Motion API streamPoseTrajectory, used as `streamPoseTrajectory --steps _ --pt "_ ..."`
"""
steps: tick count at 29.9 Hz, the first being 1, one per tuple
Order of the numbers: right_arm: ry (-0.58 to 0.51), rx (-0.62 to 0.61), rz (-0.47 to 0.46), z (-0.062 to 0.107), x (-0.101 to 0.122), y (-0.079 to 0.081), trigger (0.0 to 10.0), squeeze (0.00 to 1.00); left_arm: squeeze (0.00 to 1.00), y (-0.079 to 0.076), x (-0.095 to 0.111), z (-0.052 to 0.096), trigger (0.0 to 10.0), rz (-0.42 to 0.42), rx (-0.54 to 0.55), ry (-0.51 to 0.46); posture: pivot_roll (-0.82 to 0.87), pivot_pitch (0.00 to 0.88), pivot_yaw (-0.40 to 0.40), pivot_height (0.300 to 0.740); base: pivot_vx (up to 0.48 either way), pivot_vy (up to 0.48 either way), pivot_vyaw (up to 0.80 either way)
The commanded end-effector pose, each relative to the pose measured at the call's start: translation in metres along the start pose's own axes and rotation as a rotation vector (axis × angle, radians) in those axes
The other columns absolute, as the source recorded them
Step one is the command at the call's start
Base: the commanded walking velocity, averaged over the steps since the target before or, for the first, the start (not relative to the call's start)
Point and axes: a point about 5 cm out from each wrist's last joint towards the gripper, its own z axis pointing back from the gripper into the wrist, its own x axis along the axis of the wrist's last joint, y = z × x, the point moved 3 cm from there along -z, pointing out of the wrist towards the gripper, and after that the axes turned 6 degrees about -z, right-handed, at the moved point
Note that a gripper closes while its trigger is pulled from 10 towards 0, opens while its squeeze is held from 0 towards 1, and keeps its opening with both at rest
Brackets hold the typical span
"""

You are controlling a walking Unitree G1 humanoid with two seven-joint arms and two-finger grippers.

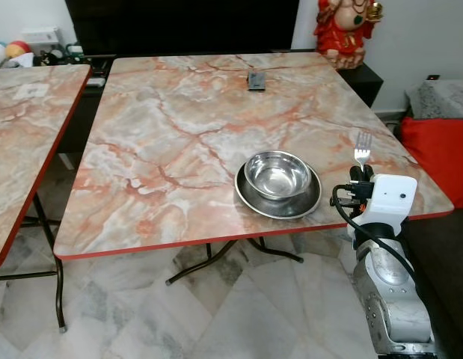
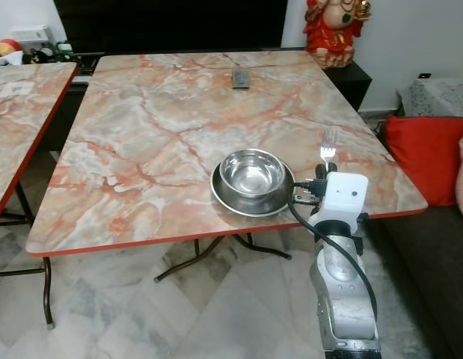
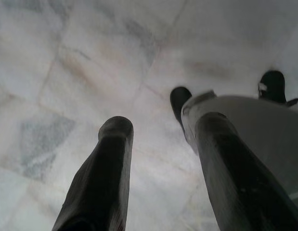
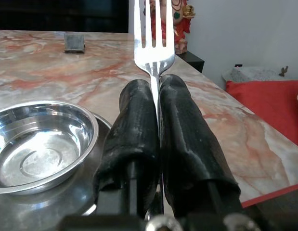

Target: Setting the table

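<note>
A steel bowl sits in a steel plate near the front right edge of the marble table. Just right of the plate, my right gripper is shut on a silver fork, whose tines point away from me over the tabletop. The fork rises from between the black fingers, with the bowl beside them. My left gripper hangs open above the tiled floor, nothing between its fingers.
A small dark object lies at the table's far side. A second marble table stands to the left. A red cushion and sofa are at the right; a red figurine stands behind.
</note>
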Motion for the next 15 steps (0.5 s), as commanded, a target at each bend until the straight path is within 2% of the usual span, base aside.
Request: streamPoseTrajectory --steps 1,9,15 --pt "-0.010 -0.003 0.004 -0.0012 0.0022 0.0002 10.0 0.00 0.00 -0.0009 -0.0166 0.0049 10.0 0.010 -0.002 0.045 -0.04 0.142 -0.013 0.740 0.000 0.000 0.00" --pt "-0.011 0.000 0.004 -0.0017 0.0026 0.0010 10.0 0.00 0.00 -0.0085 -0.0108 0.0017 10.0 0.008 -0.010 0.038 -0.05 0.144 -0.014 0.740 0.000 0.000 0.00" --pt "-0.011 0.000 0.004 -0.0022 0.0030 0.0011 10.0 0.00 0.00 -0.0103 -0.0076 0.0002 10.0 0.010 -0.013 0.036 -0.04 0.145 -0.014 0.740 0.320 0.000 0.00"
